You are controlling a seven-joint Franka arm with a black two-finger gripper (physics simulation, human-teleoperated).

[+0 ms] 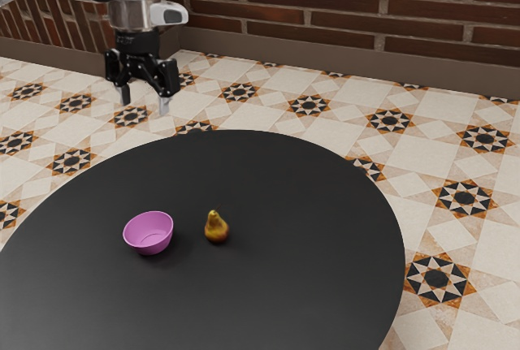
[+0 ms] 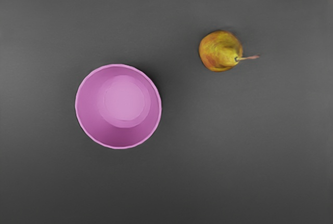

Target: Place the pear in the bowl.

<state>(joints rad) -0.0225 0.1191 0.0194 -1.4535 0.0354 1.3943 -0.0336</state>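
So the round black tabletop (image 1: pixel 309 269) was the setup, and the two-finger gripper (image 1: pixel 145 107) hung well clear of both items, claw spread with 0 things in it. The pink bowl (image 1: pixel 149 245) sat upright and empty, and the yellow-brown pear (image 1: pixel 216 231) stood on the table near it, so imo 0 progress: grasp, lift, carry and release were all left.

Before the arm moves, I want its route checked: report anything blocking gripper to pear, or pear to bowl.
Nothing visible blocks either: the gripper hangs clear above, and only bare table separates pear from bowl.
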